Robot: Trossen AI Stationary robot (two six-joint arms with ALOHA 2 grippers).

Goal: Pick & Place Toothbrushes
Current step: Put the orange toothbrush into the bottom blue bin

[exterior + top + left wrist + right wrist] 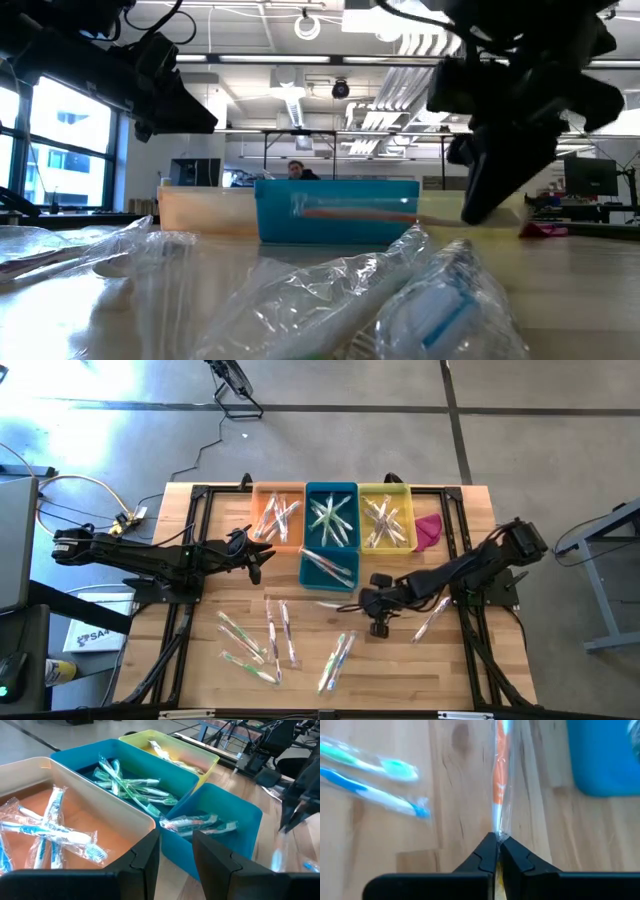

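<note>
Right end effector (496, 851) clamped on clear-wrapped orange-handled toothbrush (499, 780), just above wooden table (460, 795).

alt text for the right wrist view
The right end effector is shut on the wrapper of an orange toothbrush held just above the wooden table. A green toothbrush and a blue toothbrush lie nearby, beside a blue bin.

A robotics laboratory in an open, office-like hall. Two dark arms are mounted at the left and right edges of a wooden table (200, 660) on a bare concrete floor (520, 430), with loose cables (70, 490) beside the table's left edge. Beyond the table's far edge: exposed ceiling ducts (400, 75), strip lights, large windows (60, 150), monitors (590, 178) and a seated person (296, 170).
</note>
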